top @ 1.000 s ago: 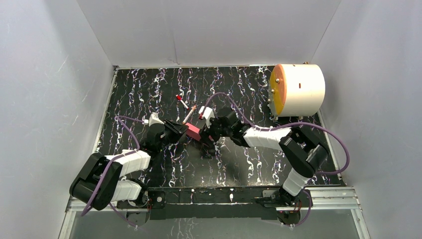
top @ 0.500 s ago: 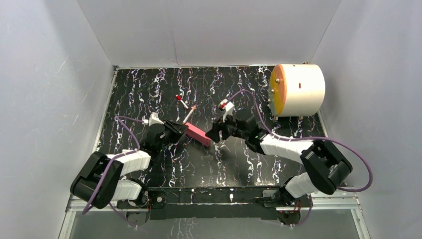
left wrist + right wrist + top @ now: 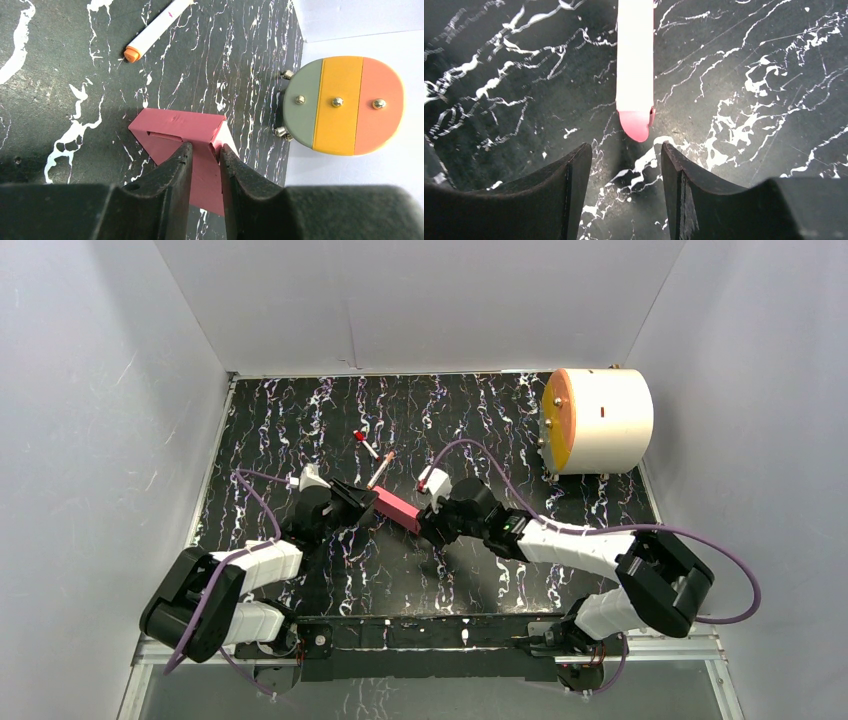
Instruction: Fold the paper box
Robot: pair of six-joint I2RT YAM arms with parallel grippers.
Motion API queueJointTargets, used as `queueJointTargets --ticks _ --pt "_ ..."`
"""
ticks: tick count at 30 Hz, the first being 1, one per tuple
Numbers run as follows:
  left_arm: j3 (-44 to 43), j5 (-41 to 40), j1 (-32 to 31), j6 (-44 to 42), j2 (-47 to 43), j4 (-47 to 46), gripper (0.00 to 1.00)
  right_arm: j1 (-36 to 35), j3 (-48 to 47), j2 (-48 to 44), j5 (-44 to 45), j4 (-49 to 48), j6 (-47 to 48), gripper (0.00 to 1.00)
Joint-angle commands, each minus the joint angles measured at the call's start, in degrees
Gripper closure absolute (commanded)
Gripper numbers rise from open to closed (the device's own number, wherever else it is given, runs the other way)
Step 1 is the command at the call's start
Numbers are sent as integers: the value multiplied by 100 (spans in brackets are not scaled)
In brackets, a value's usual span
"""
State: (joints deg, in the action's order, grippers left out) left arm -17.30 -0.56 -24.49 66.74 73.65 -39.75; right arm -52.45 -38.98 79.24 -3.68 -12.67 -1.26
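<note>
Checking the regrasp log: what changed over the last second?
The right gripper left the right end of the paper box, pulled away to the right, then swung back close, open. The left gripper stayed shut on the box; pens and white cylinder unmoved.

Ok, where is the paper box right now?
In the top view the paper box is near the middle of the table: the left gripper has its jaws shut on its left end, the right gripper is open just off its right end.
</note>
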Motion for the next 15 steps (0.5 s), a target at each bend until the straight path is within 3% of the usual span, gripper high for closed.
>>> queueJointTargets --ticks 1,7,15 --pt "64 -209 58 -410 89 1127 76 -363 -388 -143 1003 401 845 41" --pt "29 -171 56 -432 64 1193 75 -705 -600 39 1638 387 1414 50" --pt "-10 -138 58 -407 -5 1256 75 -865 -840 420 1819 395 1787 56"
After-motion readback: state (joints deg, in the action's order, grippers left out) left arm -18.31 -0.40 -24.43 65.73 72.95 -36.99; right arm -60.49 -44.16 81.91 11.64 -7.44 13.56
